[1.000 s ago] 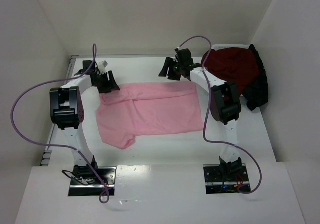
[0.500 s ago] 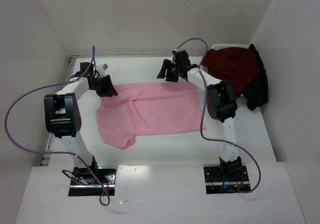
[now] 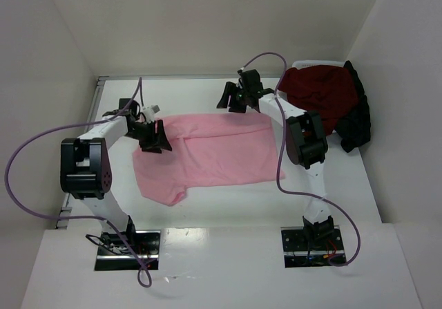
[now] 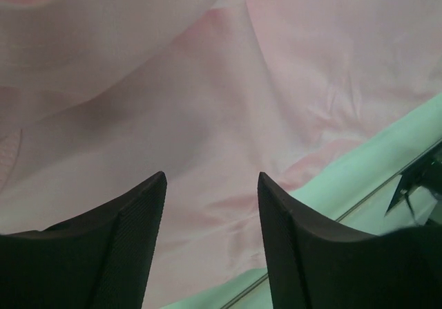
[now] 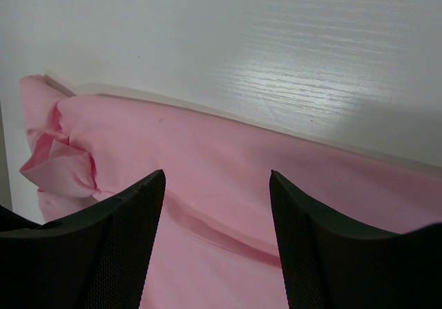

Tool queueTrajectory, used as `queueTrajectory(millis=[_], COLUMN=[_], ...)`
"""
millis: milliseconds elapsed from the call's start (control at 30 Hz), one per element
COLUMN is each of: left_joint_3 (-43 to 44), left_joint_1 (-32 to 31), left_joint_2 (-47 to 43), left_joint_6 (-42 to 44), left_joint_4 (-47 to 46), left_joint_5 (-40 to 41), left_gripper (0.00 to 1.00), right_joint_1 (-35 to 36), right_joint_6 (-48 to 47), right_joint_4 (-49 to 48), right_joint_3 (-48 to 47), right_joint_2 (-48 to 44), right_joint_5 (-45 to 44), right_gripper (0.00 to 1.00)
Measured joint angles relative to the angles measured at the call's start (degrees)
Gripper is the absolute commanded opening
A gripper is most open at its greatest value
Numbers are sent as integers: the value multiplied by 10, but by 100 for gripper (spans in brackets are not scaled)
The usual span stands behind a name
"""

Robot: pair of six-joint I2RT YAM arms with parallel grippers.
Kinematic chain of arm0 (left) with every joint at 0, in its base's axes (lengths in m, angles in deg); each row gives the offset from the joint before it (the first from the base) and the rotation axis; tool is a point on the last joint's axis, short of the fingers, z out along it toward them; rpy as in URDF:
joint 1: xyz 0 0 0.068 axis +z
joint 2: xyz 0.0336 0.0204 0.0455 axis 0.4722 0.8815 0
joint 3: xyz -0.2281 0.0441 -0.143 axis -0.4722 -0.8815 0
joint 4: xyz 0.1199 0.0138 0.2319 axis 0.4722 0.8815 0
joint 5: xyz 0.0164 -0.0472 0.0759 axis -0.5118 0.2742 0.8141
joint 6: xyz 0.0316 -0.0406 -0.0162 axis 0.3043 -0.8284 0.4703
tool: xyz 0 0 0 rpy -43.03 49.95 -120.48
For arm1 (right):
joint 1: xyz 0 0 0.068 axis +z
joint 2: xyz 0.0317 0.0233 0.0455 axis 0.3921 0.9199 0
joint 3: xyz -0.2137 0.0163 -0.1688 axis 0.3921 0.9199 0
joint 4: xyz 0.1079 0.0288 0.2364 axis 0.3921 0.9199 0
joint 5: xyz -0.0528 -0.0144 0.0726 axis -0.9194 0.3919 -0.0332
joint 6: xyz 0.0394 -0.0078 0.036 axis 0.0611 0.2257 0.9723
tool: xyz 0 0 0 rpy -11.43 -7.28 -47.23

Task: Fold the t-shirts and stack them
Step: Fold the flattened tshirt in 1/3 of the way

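Observation:
A light pink t-shirt (image 3: 207, 153) lies spread flat in the middle of the table, partly folded along its far edge. My left gripper (image 3: 153, 137) hovers over the shirt's far left corner. It is open, with pink cloth (image 4: 228, 101) showing below the gap between its fingers (image 4: 124, 240) and nothing pinched. My right gripper (image 3: 231, 98) is at the shirt's far edge, open, looking down on a fold in the pink cloth (image 5: 207, 157). A dark red t-shirt (image 3: 319, 95) and a black one (image 3: 356, 126) lie heaped at the back right.
White walls close the table in at the back, left and right. The heap of dark shirts sits against the right wall, over a white rim (image 3: 311, 63). Purple cables loop from both arms. Bare white tabletop (image 3: 228, 202) lies in front of the pink shirt.
My left gripper has moved toward the near side and to the right, from the shirt's far left edge onto its corner. The right gripper shifted only slightly.

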Motion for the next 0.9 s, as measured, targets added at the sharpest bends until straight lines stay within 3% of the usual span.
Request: queueTrajectory(millis=[133,367,533,633,767,900], left_joint_3=[2,73,99,99,97,97], left_joint_1=[0,0,2,2,2,2], left_joint_2=[-27,-52,29,78,93,92], left_joint_6=[-31,-89,-118,-128,-128,-118], left_joint_4=[-19,-110,-153,-151,-146,-150], left_joint_5=[31,173,230,240,237,212], left_gripper=[73,73,61,59,51,26], right_joint_1=[0,0,0,0,0,0], right_joint_6=[-4,-9,-11,-12,-13,-13], right_joint_4=[0,-3,-2,-3,-3,-3], right_joint_3=[0,19,41,51,65,66], right_joint_2=[0,-3,-7,-13,-26,-35], right_joint_5=[0,-7,-14,-21,-28,-34], right_gripper=[68,68,68,69,69,69])
